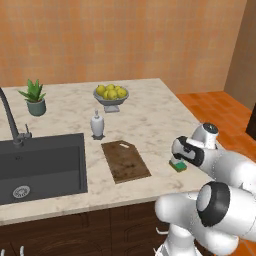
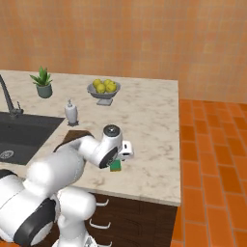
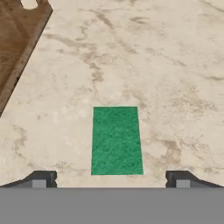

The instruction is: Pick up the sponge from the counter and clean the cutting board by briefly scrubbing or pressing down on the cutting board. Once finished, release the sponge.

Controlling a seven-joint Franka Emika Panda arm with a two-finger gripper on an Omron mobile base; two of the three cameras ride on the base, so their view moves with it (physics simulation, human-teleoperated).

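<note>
The sponge [image 3: 116, 140] lies flat on the counter [image 3: 175, 65], green top up, straight ahead of my open gripper [image 3: 111, 179]; the two fingertips [image 3: 43, 179] stand wide apart on either side of its near end, apart from it. From the left base camera the gripper [image 1: 177, 160] hangs just above the sponge [image 1: 178, 167], near the counter's right edge. The cutting board [image 1: 125, 161] lies left of the sponge, pale handle slot at its far end. The board's corner [image 3: 17, 39] shows upper left in the hand view. From the right, the arm covers most of the cutting board.
A black sink [image 1: 40, 165] with a faucet [image 1: 12, 125] sits left of the board. A white soap dispenser [image 1: 97, 125], a bowl of lemons [image 1: 111, 94] and a potted plant [image 1: 35, 97] stand further back. The counter ends right of the sponge, over orange floor [image 2: 212, 159].
</note>
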